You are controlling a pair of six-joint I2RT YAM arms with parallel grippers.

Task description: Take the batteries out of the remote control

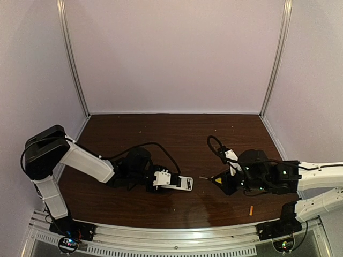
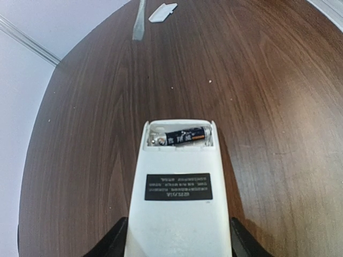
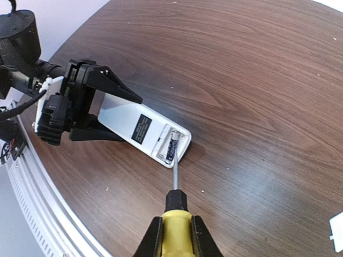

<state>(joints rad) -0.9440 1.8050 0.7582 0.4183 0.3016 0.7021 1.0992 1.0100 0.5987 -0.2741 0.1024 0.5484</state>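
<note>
The dark wooden desk (image 1: 177,134) carries everything, with both arms reaching in low from the near edge. The left gripper (image 3: 120,115) has its jaws clamped on the sides of the remote control (image 2: 179,214), gripping it at one end. The remote lies back-up near the middle of the desk, showing a black label and its uncovered recess, which is at the free end facing the right arm.

The right gripper (image 3: 177,238) has its jaws closed on the yellow handle of a screwdriver (image 3: 176,202). The thin shaft points straight at the open recess. From above a small gap shows between its tip and the remote's end, while in the right wrist view the tip overlaps the recess edge, so contact cannot be told.

A small white cover piece (image 2: 162,12) lies flat on the desk, well apart from the remote.

The dark battery (image 2: 185,137) sits crosswise in the recess. The orange battery (image 1: 250,210) lies loose on the desk near the right arm's base.
</note>
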